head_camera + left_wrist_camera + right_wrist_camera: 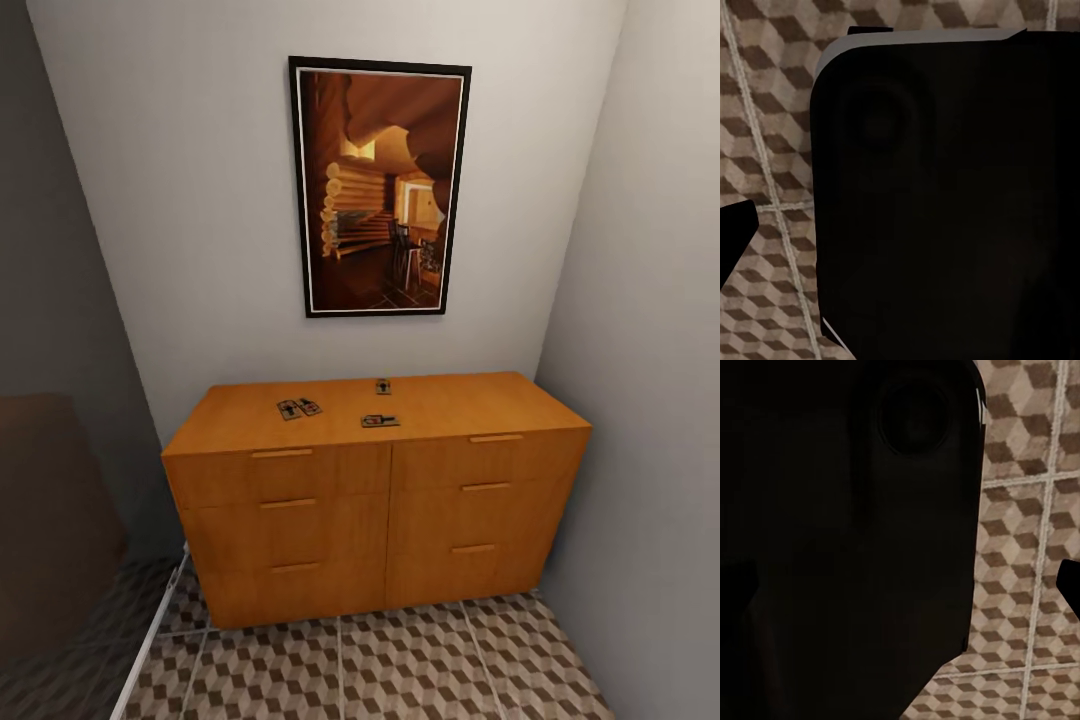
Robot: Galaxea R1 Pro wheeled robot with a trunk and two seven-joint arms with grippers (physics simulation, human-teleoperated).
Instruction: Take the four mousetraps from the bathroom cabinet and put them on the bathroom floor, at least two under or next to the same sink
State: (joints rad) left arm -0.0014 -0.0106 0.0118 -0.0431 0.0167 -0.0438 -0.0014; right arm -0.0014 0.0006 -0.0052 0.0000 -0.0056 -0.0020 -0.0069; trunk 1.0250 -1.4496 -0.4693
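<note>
The orange-brown cabinet [380, 500] stands against the far wall, its drawers closed. Several small dark mousetraps lie on its flat top: a pair [298, 407] side by side at the left, one [383, 386] near the back, one [380, 421] near the front middle. Cube-patterned bathroom floor [400, 670] runs in front of it. My left gripper [900, 232] hangs over the tiles with one fingertip [735, 232] at the frame edge, the other lost against a dark robot body. My right gripper [900, 585] is also empty, its fingertip [1069, 583] set wide. The sink is out of view.
A framed picture [380, 187] hangs above the cabinet. Grey walls close in on both sides, the right one [650, 400] touching the cabinet's end. A dark brown bulk [50, 520] sits at the left, with a pale strip [150, 640] along the floor.
</note>
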